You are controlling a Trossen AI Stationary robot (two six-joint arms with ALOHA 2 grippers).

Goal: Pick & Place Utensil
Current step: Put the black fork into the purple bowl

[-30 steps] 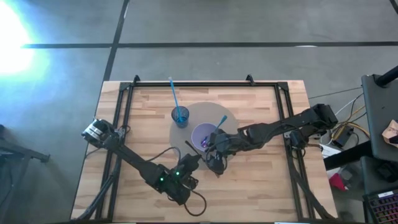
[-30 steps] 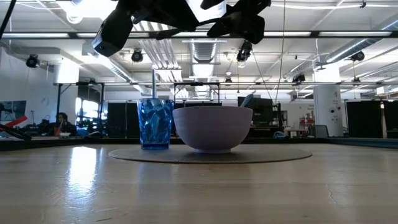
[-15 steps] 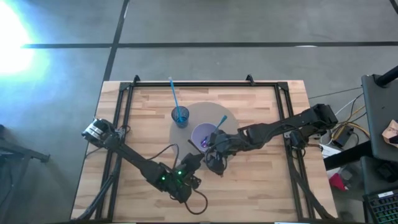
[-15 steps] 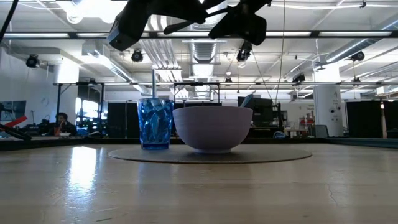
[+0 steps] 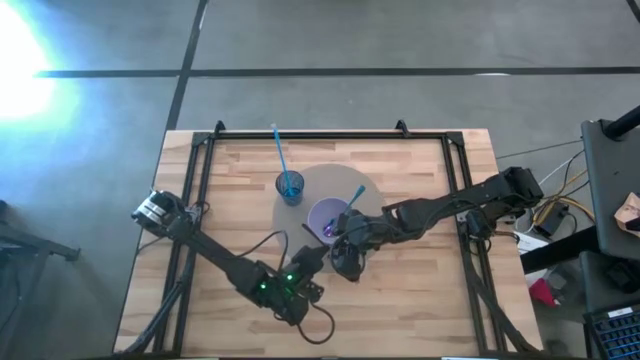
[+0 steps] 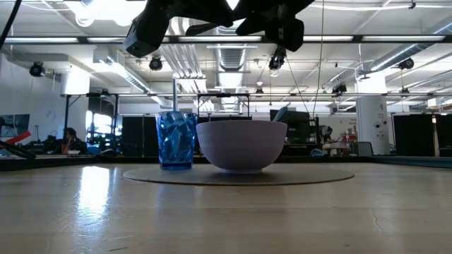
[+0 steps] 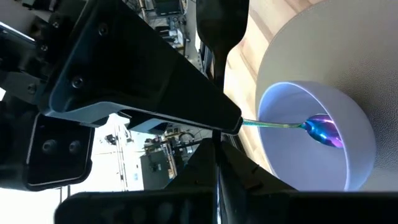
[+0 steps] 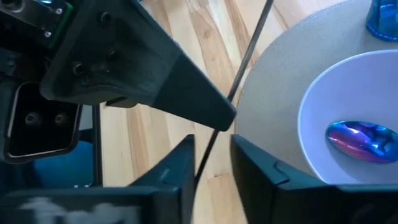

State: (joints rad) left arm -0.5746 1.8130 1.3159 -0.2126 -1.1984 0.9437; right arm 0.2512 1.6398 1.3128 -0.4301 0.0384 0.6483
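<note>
Nearest the front edge of the table, the left gripper hung in the air with its fingers closed on a thin dark rod; how far that rod ran was hard to make out, since the fingers cut it off at one end. Just beside it, the right gripper hovered over the front rim of the round mat, its fingers set narrowly apart around the same rod, though whether they touched it could not be told. Behind both grippers, the light purple bowl sat on the mat near the table's centre, holding a spoon with an iridescent head lying inside, its handle leaning over the rim. Farther back, a blue cup stood on the mat's rear edge with a blue utensil upright in it.
</note>
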